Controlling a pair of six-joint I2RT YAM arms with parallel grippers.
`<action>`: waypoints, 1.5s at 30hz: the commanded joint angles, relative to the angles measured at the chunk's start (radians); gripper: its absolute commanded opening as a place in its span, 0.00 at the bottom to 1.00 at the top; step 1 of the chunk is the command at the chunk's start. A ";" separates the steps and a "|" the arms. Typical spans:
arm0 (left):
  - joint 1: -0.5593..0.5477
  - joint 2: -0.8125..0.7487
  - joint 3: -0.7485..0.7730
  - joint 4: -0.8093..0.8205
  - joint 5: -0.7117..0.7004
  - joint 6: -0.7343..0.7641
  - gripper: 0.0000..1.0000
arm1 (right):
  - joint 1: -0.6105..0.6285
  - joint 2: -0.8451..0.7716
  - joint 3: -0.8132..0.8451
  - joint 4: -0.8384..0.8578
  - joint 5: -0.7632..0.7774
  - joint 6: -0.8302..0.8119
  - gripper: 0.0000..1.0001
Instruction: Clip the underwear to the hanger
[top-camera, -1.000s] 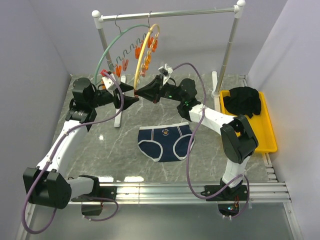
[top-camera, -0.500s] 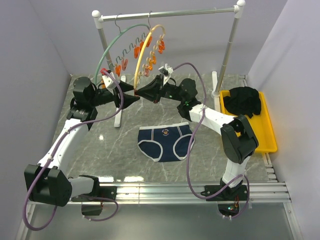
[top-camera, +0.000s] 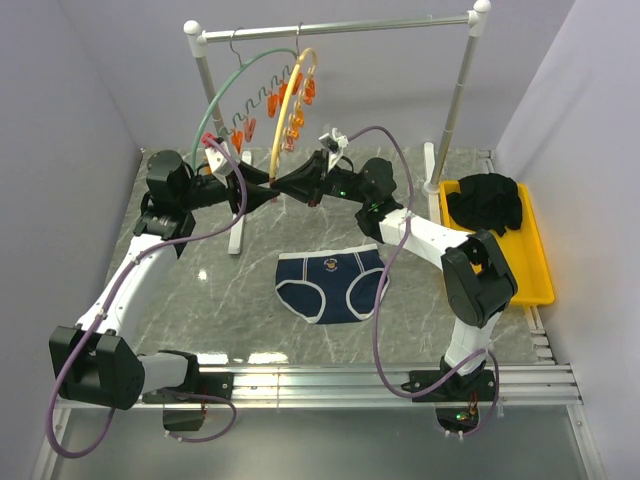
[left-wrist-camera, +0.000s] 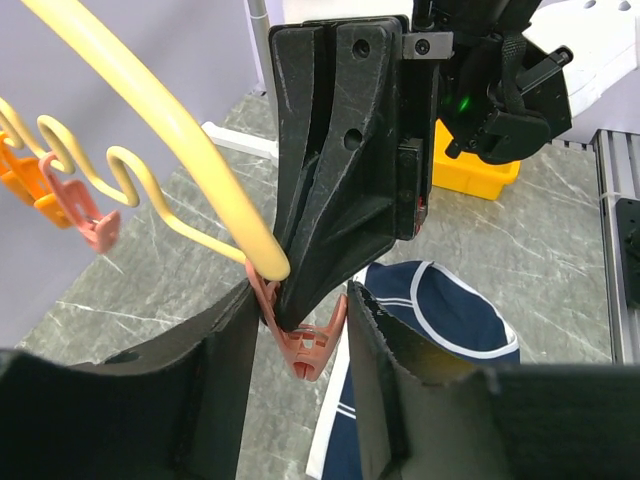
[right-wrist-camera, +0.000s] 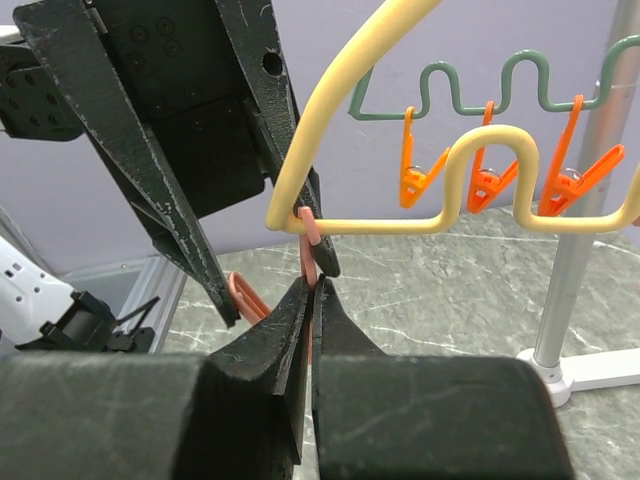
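Note:
The navy underwear (top-camera: 330, 283) lies flat on the marble table in front of both arms; it also shows in the left wrist view (left-wrist-camera: 450, 310). The yellow hanger (top-camera: 284, 110) hangs from the rail, and its lower end is between the two grippers. My right gripper (right-wrist-camera: 312, 285) is shut on the stem of the end orange clip (right-wrist-camera: 310, 235), just under the hanger's arc (right-wrist-camera: 340, 90). My left gripper (left-wrist-camera: 303, 310) is open, its fingers (left-wrist-camera: 225, 370) on either side of that clip (left-wrist-camera: 308, 350). In the top view the left gripper (top-camera: 262, 195) and the right gripper (top-camera: 288, 187) meet tip to tip.
A green hanger (top-camera: 215, 105) with orange clips hangs on the same rail (top-camera: 340, 27), to the left of the yellow one. A yellow tray (top-camera: 535, 270) holding a black clothing pile (top-camera: 485, 203) sits at the right edge. The rail's posts stand behind the grippers.
The yellow hanger swung right at the top, then back. My left gripper moved a little farther in toward the right gripper, around the clip. The underwear has not moved.

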 joint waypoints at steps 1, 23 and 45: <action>0.001 -0.001 0.038 0.013 0.021 0.021 0.46 | -0.006 -0.051 0.010 0.059 -0.007 0.012 0.00; 0.001 0.030 0.081 -0.054 0.056 0.015 0.02 | -0.098 -0.077 -0.002 -0.044 0.074 -0.027 0.56; 0.001 0.018 0.044 0.049 -0.027 -0.240 0.00 | -0.175 -0.273 -0.131 -0.826 -0.078 -0.410 0.55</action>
